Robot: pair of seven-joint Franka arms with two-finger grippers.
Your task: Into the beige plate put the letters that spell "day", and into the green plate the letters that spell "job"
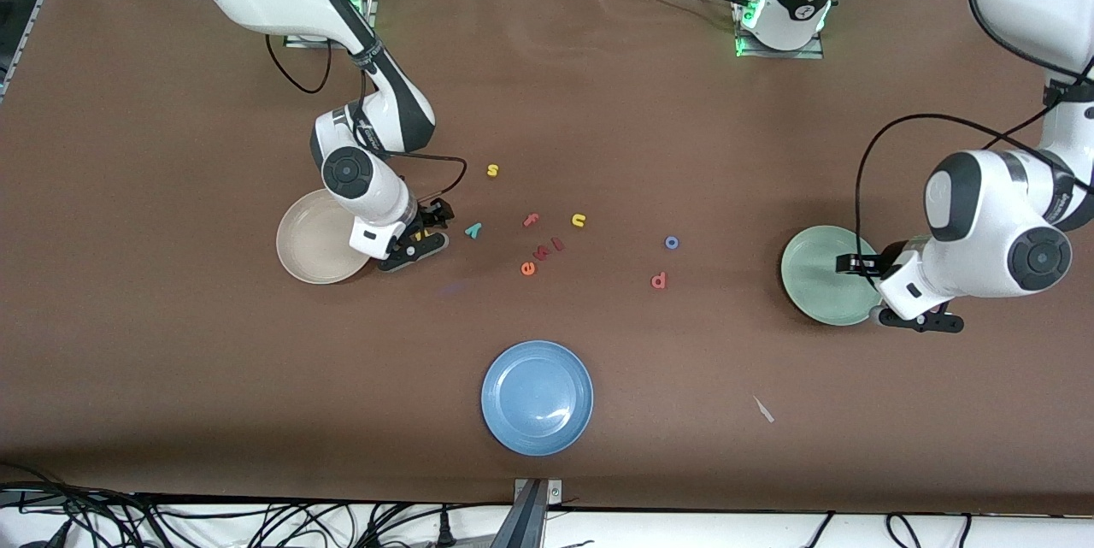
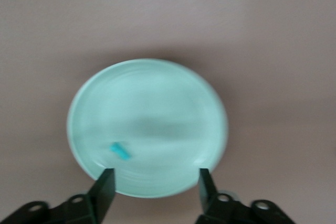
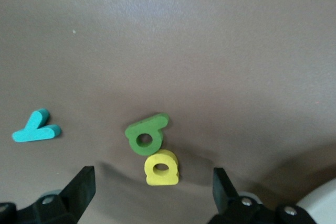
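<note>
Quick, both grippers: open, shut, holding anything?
Left gripper: open, empty, over the green plate.
Right gripper: open, empty, over the "d" and "a".

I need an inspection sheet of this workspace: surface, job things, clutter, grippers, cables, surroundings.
Surface: brown table cover, flat.
Job's things: small teal letter in pale mint-green plate; round cream-beige plate shows no letters; dark green "d" touching yellow "a", teal "y", blue ring "o", salmon "b" on the table.
Clutter: round blue plate; yellow "s"; yellow "u"; salmon "f"; orange "e".
Grippers: left gripper open over green plate; right gripper open over "d" and "a".
Cables: black cables along table edge.
Surroundings: metal frame rails and equipment beyond the table.
</note>
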